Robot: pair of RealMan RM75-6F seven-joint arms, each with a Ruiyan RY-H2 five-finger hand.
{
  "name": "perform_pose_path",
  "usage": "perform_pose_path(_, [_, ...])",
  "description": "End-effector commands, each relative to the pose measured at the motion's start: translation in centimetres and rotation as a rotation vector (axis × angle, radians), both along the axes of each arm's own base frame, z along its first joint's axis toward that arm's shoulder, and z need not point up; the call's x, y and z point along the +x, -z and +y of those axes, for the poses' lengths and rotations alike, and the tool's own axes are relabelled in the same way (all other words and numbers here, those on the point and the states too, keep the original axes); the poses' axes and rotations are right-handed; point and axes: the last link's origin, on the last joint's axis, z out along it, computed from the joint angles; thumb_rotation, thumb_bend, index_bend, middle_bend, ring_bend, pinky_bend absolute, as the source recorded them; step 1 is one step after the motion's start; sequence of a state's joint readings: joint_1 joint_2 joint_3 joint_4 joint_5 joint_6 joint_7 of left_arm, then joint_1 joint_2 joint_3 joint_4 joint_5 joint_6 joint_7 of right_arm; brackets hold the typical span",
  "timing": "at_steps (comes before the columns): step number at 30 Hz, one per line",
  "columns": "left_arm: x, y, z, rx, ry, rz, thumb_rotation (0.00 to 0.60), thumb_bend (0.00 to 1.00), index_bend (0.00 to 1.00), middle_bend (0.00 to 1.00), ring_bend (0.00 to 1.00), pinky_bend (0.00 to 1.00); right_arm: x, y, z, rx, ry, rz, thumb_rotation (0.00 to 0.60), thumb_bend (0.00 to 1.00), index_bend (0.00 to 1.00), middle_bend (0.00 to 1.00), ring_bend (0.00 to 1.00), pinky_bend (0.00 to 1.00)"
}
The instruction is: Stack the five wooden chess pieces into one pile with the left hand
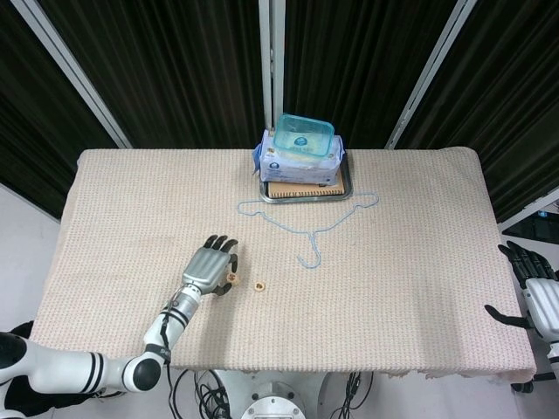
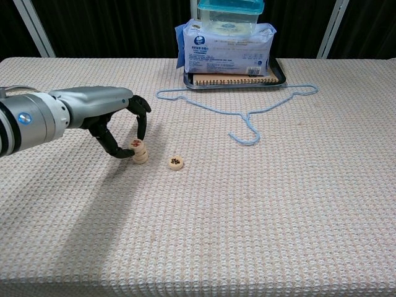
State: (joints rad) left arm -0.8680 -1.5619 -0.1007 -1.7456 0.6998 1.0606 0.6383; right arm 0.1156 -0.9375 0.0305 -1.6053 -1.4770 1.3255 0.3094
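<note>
So the left hand (image 2: 117, 124) is curled over the little pile of chess pieces (image 2: 140, 151), fingers pinching the top one. One loose piece (image 2: 176, 163) sits just beside it. Right hand (image 1: 534, 292) hangs off the table edge, fingers spread.

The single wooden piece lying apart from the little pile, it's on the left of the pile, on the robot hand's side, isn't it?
Not quite. The chest view shows the single wooden piece lying to the right of the pile, on the side away from the left robot hand, whose fingers are curled around the pile.
</note>
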Motion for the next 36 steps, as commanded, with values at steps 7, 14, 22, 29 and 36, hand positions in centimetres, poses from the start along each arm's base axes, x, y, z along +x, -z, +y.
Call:
perform_pose_path(7, [0.2, 0.1, -0.1, -0.004, 0.004, -0.008, 0.600, 0.27, 0.37, 0.09, 0.00, 0.00, 0.0, 0.0, 0.0, -0.002, 0.000, 0.001, 0.600, 0.11, 0.00, 0.00, 0.00, 0.00])
perform_pose_path(14, [0.7, -1.4, -0.6, 0.025, 0.016, -0.039, 0.600, 0.27, 0.30, 0.09, 0.00, 0.00, 0.0, -0.1, 0.0, -0.003, 0.003, -0.001, 0.600, 0.11, 0.00, 0.00, 0.00, 0.00])
perform_pose_path(22, [3.2, -1.6, -3.0, 0.003, 0.117, -0.044, 0.600, 0.27, 0.31, 0.08, 0.00, 0.00, 0.1, 0.1, 0.0, 0.002, 0.001, 0.003, 0.600, 0.11, 0.00, 0.00, 0.00, 0.00])
perform_pose_path(29, [2.7, 1.2, -2.4, -0.018, 0.089, -0.018, 0.600, 0.27, 0.31, 0.08, 0.00, 0.00, -0.1, -0.7, 0.3, -0.020, 0.005, -0.015, 0.600, 0.10, 0.00, 0.00, 0.00, 0.00])
perform_pose_path(36, [2.6, 2.4, -1.6, -0.020, 0.088, -0.036, 0.600, 0.27, 0.33, 0.08, 0.00, 0.00, -0.2, -1.3, 0.5, -0.034, -0.004, -0.030, 0.600, 0.10, 0.00, 0.00, 0.00, 0.00])
